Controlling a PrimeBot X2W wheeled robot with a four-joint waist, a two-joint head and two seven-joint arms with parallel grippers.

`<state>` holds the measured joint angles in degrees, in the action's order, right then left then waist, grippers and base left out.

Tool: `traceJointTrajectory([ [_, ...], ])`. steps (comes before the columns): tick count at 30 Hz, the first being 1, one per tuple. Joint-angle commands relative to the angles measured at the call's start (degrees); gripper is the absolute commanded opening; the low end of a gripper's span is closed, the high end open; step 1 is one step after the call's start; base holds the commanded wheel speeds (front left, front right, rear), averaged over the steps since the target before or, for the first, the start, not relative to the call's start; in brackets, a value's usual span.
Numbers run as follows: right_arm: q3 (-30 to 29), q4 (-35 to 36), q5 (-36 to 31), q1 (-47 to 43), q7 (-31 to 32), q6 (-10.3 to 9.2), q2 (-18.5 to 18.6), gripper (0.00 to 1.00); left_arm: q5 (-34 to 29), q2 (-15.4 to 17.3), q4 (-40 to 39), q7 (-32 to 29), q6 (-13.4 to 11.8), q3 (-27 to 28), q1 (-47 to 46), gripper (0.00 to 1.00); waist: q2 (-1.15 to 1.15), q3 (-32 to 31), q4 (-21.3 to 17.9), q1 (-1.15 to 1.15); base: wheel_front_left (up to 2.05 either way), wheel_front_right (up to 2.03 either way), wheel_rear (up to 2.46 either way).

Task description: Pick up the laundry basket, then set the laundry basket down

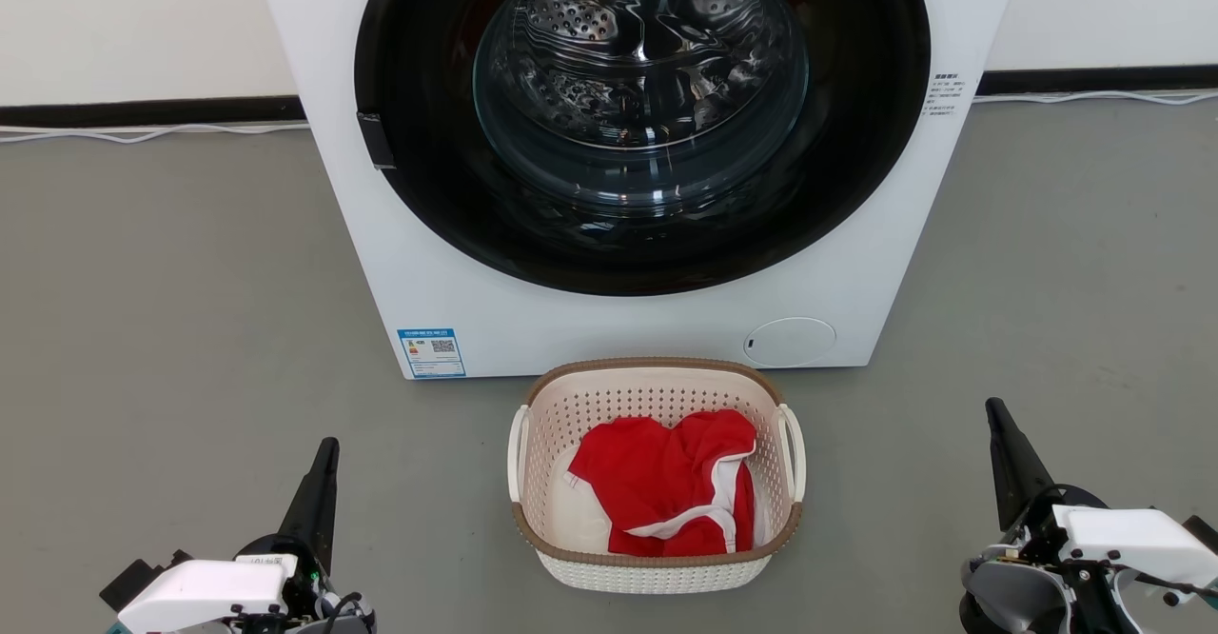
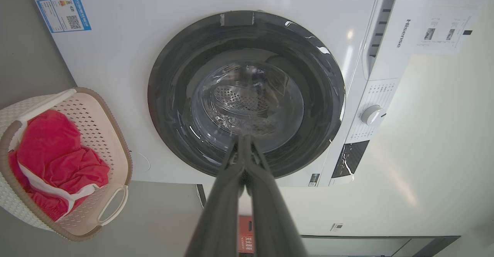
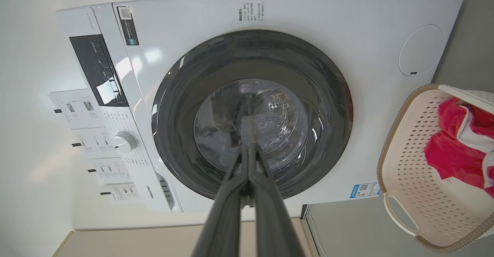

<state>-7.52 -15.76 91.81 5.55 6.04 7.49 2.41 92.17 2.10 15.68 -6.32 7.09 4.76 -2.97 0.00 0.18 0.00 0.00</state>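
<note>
The laundry basket [image 1: 657, 577] sits on the grey floor [image 1: 190, 329] just before the washing machine [image 1: 856, 263], a red garment [image 1: 666, 482] inside. The left pincer [image 1: 326, 453] and right pincer [image 1: 994, 415] flank it, well apart, fingers pressed together, holding nothing

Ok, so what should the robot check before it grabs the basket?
1. The laundry basket stands upright on the floor: ok.
2. Its left handle and right handle are free to grab: ok.
3. The red clothing lies inside, nothing over the rim: ok.
4. The left gripper is open for a handle: not ok, it is shut and off to the side.
5. The right gripper is open: not ok, shut.
6. A gap between the basket and the washing machine: cannot tell.
</note>
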Motion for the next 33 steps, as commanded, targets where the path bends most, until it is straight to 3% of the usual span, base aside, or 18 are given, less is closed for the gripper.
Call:
traceJointTrajectory([
  [1, 1.03, 1.74, 0.38, 0.64, 0.43, 0.00, 0.46, 0.00, 0.02, 0.77, -1.65, -0.15, 0.40, 1.73, -3.21, 0.00, 0.00, 0.00, 0.00, 0.00, 0.00, 0.00, 0.00],
  [33, 1.03, 1.74, 0.38, 0.64, 0.43, 0.00, 0.46, 0.00, 0.02, 0.77, -1.65, -0.15, 0.40, 1.73, -3.21, 0.00, 0.00, 0.00, 0.00, 0.00, 0.00, 0.00, 0.00],
])
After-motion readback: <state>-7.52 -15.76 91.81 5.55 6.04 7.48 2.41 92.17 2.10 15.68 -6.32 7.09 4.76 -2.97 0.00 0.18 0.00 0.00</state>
